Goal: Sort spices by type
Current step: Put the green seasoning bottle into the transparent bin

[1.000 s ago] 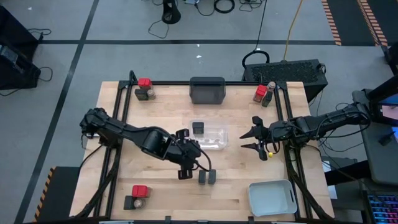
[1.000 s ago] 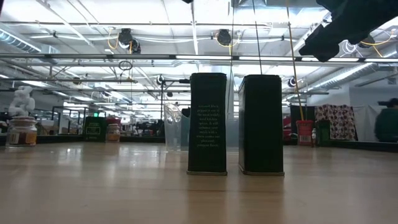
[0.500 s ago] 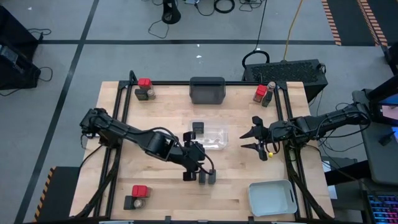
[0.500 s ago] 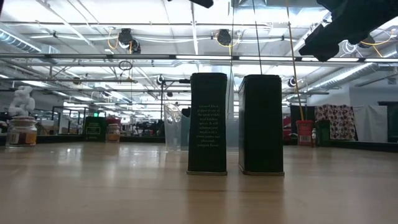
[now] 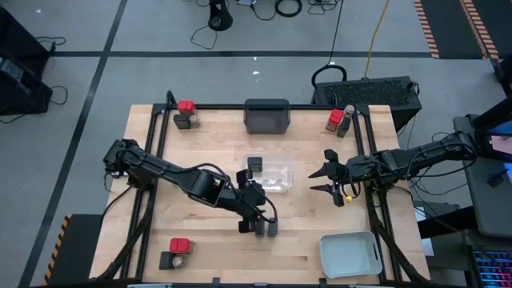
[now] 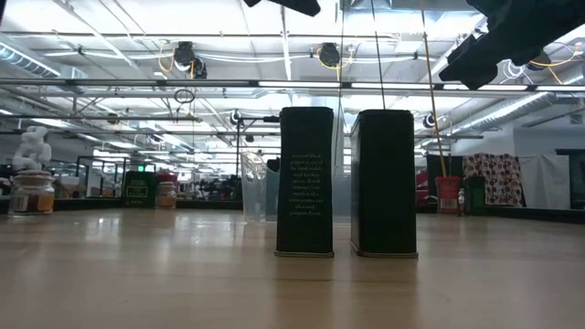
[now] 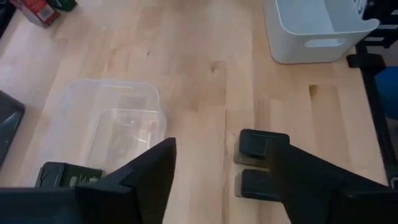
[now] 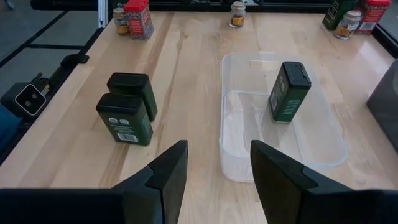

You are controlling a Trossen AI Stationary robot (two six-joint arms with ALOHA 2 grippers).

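Step in hand: collecting black tins. Left gripper (image 5: 254, 225) hovers with fingers apart over the two black tins (image 8: 127, 109) near the worktop's front edge. Third tin (image 8: 288, 91) stands in the clear tray (image 8: 323, 146). Right gripper (image 5: 328, 182) waits, fingers apart, empty. Next: descend, straddle one tin.

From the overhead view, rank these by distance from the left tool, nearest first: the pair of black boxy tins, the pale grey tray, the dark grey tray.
1. The pair of black boxy tins: right beside the left tool, near the table's middle front.
2. The pale grey tray: front right corner.
3. The dark grey tray: back edge, centre.
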